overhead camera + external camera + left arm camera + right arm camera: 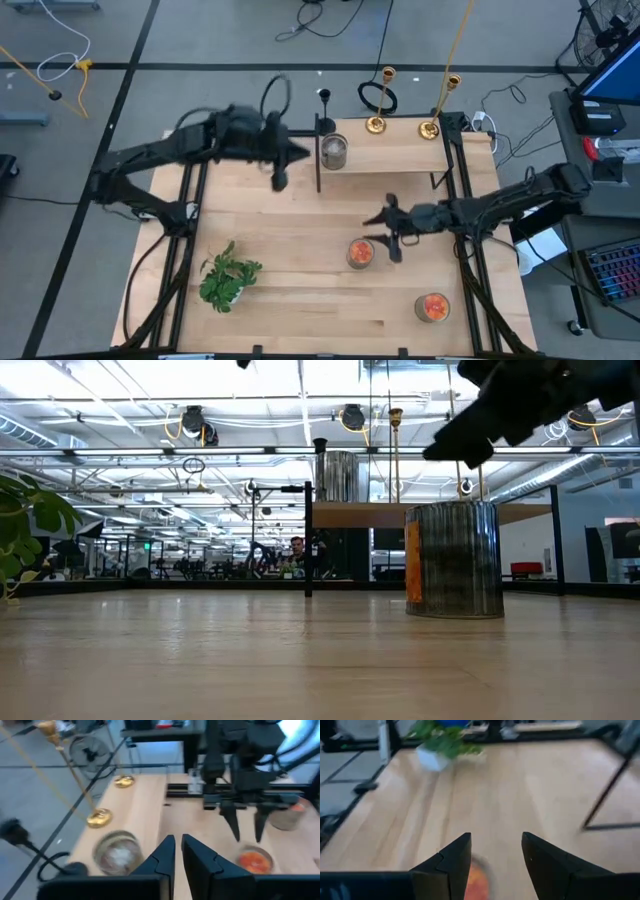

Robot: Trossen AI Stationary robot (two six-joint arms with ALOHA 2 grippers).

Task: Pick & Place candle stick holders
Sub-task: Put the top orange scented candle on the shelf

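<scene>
Gold and black, your three candle stick holders [378, 100] stand along the far edge of the raised shelf [400, 152], the black one [325, 112] at its left end. Your left gripper [281, 165] hangs in front of that end, fingers nearly shut and empty; reach in like this and you'd likely knock a slim stem over. Your right gripper [392, 232] hovers open over an orange-filled jar [360, 252], apparently just above it. Descend carelessly and you'd bump the jar.
</scene>
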